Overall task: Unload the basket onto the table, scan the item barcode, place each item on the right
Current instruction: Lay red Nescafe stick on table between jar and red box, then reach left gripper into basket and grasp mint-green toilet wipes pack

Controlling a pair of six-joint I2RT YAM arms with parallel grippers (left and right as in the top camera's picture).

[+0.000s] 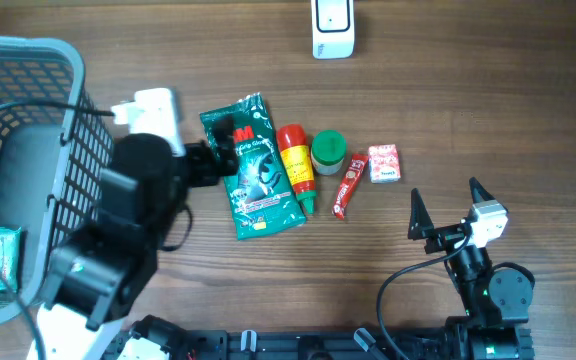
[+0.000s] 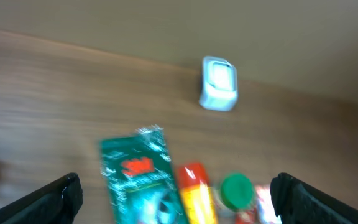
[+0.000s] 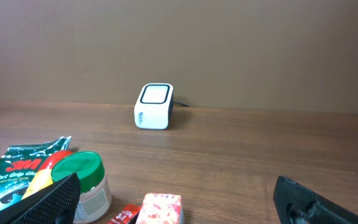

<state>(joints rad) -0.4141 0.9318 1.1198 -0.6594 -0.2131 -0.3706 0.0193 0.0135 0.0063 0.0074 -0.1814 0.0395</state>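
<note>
At row's left end: left gripper (image 2: 176,193) wide open, empty, over pouch (image 1: 256,165), which lies flat, touching bottle (image 1: 296,165). Right gripper (image 1: 446,195) wide open, empty. Scanner (image 1: 333,28) well apart. Risks: finger snags bottle; slick pouch slips; barcode faces away from scanner.

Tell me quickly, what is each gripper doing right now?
Left gripper: open, holding nothing.
Right gripper: open, holding nothing.
</note>
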